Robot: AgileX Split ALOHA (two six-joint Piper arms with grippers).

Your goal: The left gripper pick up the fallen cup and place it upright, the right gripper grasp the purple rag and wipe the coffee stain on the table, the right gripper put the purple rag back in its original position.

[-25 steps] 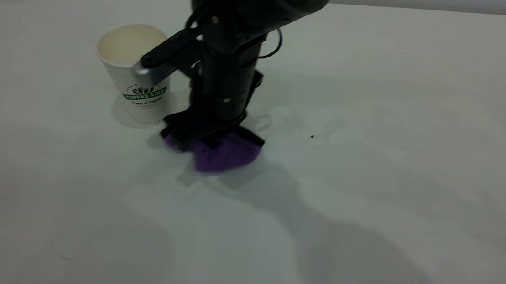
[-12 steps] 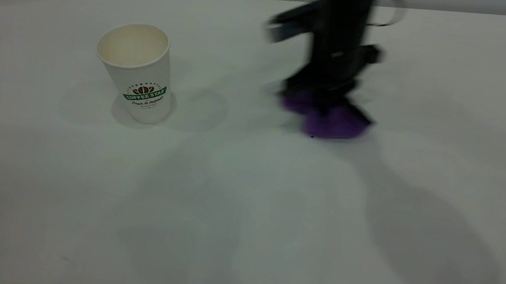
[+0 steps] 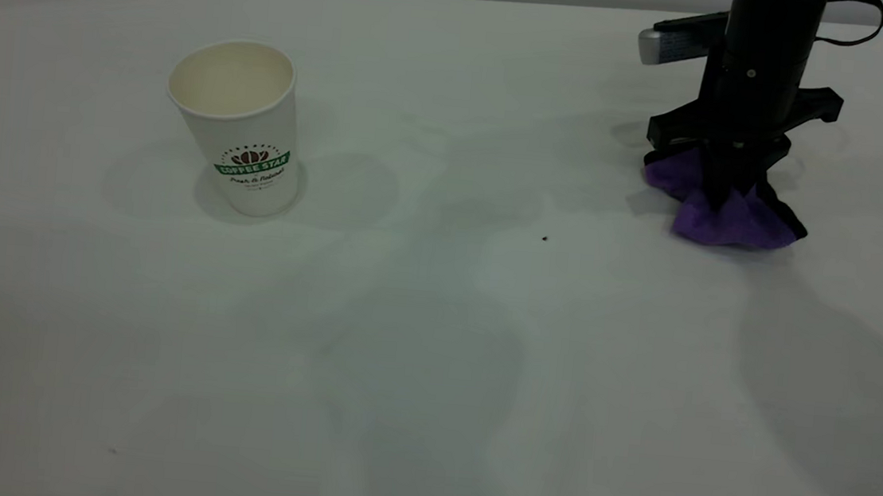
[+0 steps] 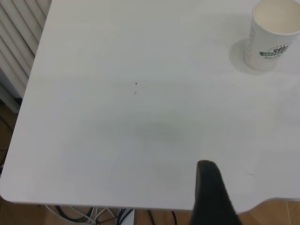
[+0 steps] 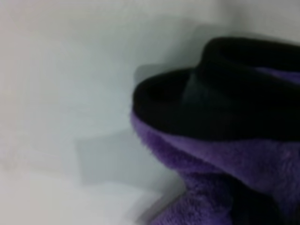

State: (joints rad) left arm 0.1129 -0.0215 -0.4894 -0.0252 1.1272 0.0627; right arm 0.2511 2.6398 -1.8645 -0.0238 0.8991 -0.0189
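The cup [image 3: 235, 122] stands upright at the left of the table [image 3: 432, 359], logo facing front; it also shows in the left wrist view [image 4: 273, 33]. My right gripper [image 3: 726, 194] is at the far right, pointing down, shut on the bunched purple rag [image 3: 732, 213], which touches the table. The rag fills the right side of the right wrist view [image 5: 220, 173]. No coffee stain shows anywhere. My left gripper is out of the exterior view; in its wrist view only one black finger [image 4: 212, 194] shows, high above the table's near corner, far from the cup.
A tiny dark speck [image 3: 544, 239] lies on the table between cup and rag. The table's edge and corner [image 4: 14, 197] show in the left wrist view, with cables and floor beyond.
My right gripper has carried the rag from beside the cup across the table to the far right. The cup has not moved.
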